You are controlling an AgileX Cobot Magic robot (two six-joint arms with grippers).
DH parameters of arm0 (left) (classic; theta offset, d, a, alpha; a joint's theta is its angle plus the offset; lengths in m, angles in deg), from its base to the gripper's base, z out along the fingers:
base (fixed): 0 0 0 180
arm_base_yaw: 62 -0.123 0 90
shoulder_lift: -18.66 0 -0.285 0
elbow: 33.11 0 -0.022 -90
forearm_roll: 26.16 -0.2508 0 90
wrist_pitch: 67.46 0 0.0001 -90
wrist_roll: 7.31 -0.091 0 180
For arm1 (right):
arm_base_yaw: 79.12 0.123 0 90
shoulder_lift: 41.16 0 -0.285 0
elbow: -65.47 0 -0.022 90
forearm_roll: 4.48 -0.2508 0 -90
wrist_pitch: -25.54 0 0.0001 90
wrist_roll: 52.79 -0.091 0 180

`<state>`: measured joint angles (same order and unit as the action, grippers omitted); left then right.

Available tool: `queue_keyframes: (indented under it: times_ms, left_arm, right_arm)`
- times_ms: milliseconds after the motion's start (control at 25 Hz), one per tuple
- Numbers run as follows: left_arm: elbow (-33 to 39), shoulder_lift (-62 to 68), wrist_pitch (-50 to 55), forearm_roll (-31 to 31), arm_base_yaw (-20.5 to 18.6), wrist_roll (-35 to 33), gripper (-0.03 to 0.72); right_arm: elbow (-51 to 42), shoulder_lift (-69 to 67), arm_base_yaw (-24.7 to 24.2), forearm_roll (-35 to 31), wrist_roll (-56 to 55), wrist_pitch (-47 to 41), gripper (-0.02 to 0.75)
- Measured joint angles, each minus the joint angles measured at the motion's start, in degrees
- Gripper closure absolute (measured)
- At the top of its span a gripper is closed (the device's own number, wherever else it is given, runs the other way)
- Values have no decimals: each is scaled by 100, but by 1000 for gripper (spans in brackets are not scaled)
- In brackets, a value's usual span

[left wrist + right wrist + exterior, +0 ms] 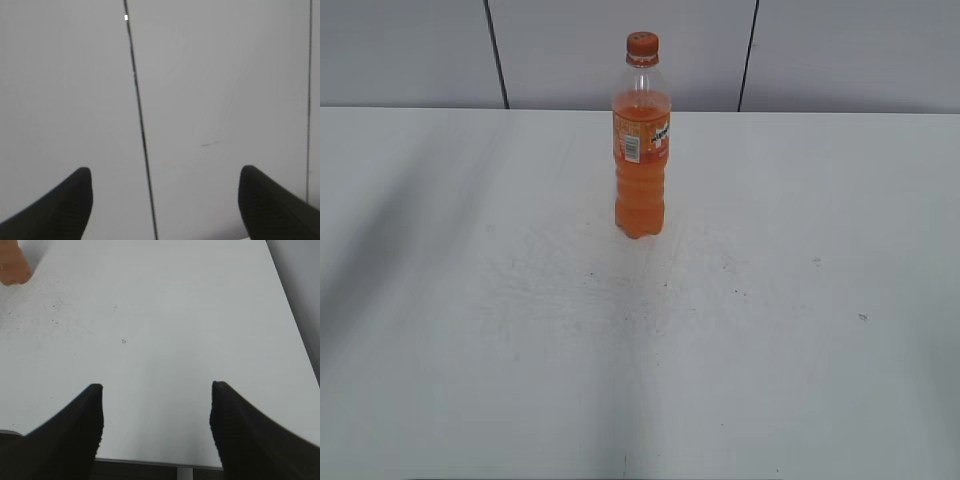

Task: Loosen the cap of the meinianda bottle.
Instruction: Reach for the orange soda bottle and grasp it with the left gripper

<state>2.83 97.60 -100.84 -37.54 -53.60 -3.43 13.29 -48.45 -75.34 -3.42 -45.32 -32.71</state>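
The meinianda bottle (640, 170) stands upright near the far middle of the white table (470, 330), full of orange drink, with an orange label and a white barcode patch. Its orange cap (642, 43) sits on the neck. Neither gripper shows in the exterior view. My left gripper (165, 175) is open and empty, facing a grey wall panel. My right gripper (156, 390) is open and empty above the table's near edge. The bottle's base (12, 265) shows at the top left of the right wrist view, far from the jaws.
Grey wall panels (620, 50) with dark vertical seams stand behind the table. A seam (140, 125) runs through the left wrist view. The table's right edge (292, 315) and near edge (160, 463) show in the right wrist view. Small dark specks dot the tabletop.
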Motion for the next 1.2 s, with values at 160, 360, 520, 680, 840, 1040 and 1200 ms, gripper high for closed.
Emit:
queue_keyframes:
  times_ms: [160,360,520,680,840,1040,1200]
  left_arm:
    - [-4,1119,-1184,-966,6,663,145]
    - [-4,1917,-2210,-2896,-98,1484,145]
    - [-43,2551,-2995,-4024,-456,1679,145]
    - [-461,3211,-3342,-5098,-671,2244,145]
    - [-1232,3850,-3452,-6032,-691,2813,145]
    - [-2261,4595,-3543,-6658,-691,3371,69]
    - [-2993,5140,-3555,-6965,-611,3767,42]
  right_arm:
    - [0,0,0,0,0,0,234]
    - [0,0,0,0,0,0,234]
    - [0,0,0,0,0,0,234]
    - [0,0,0,0,0,0,234]
    - [0,0,0,0,0,0,234]
    - [0,0,0,0,0,0,234]
    - [0,0,0,0,0,0,234]
